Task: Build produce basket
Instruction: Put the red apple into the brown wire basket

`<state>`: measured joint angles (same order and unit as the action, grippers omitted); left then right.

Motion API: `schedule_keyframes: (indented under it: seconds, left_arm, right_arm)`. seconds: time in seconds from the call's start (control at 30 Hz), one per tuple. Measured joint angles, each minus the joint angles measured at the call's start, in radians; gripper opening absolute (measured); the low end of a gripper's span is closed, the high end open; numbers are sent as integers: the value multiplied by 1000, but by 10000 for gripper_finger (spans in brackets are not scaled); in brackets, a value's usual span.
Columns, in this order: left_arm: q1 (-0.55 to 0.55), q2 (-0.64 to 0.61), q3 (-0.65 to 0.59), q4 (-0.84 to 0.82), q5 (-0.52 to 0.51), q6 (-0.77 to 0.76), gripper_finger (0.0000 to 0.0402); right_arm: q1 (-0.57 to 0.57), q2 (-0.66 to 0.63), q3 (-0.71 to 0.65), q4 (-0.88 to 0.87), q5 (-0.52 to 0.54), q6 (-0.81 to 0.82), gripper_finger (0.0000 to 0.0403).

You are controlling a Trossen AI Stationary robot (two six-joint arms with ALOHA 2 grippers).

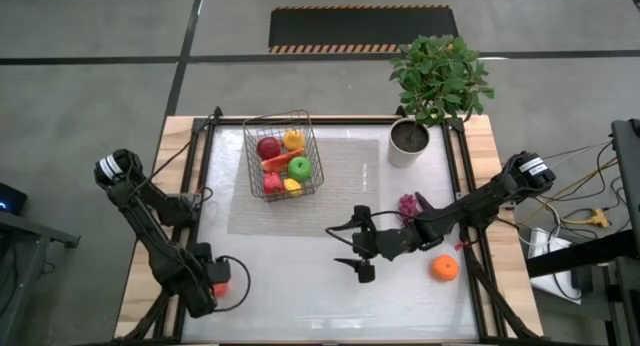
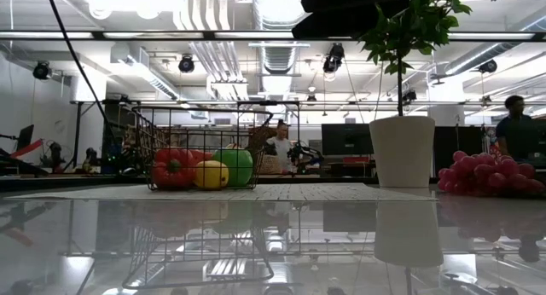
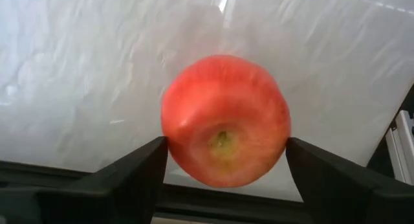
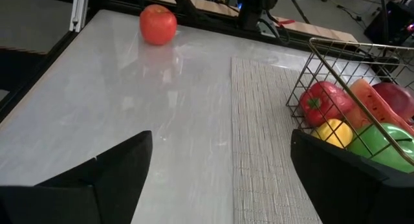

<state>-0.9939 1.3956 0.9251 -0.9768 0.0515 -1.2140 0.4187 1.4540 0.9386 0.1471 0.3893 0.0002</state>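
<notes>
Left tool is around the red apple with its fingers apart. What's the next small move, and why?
Probably close the left tool on the red apple. The apple sits between its spread fingers on the table, not yet gripped, and it belongs in the basket, which already holds other produce. The right tool waits open mid-table.

red apple (image 3: 223, 120), dark wire basket (image 1: 283, 156), purple grapes (image 1: 408, 205), orange (image 1: 445, 267)

My left claw (image 1: 222, 278) sits low at the table's near-left corner, seemingly spread; my right claw (image 1: 358, 251) hovers mid-table, fingers wide apart.
</notes>
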Motion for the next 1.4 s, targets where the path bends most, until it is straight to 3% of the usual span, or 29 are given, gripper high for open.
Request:
schedule_keyframes:
  seconds: [0.4, 0.67, 0.93, 1.17, 1.4]
  left_arm:
    - [-1, -4, -35, 47, -24, 1, 293]
    - [-1, -2, -43, 50, -30, 2, 248]
    - [6, -13, -6, 43, -55, -4, 241]
    - [89, -43, 83, 36, -115, 22, 239]
    - [275, -40, 243, 41, -164, 258, 239]
  right_arm:
    - [0, 0, -2, 0, 0, 2, 348]
    - [0, 1, -5, -1, 0, 15, 345]
    - [0, 3, -5, -1, 0, 18, 341]
    - [0, 3, -5, -1, 2, 18, 345]
    - [0, 3, -5, -4, 4, 18, 345]
